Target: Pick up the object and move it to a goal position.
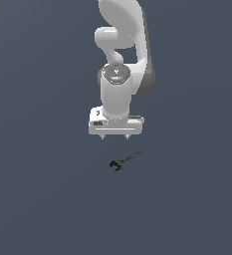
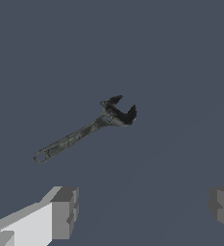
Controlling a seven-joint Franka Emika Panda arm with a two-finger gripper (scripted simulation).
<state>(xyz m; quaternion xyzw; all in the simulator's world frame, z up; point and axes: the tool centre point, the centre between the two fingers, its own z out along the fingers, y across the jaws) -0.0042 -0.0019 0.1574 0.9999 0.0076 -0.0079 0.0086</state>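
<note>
Wrench [image 2: 84, 131] looks stiff, light, thin, likely slippery; best taken mid-handle. Gripper [image 2: 142, 211] spread wide, fingers [image 2: 65, 211] holding nothing.

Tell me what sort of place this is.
Most likely a bare simulated test scene, not a real room: a featureless flat grey-blue surface fills both views, with only a white robot arm, its open gripper, and a small dark wrench lying below it.

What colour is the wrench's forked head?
Black; the wrench handle is mottled grey. Clearest in the wrist view.
</note>
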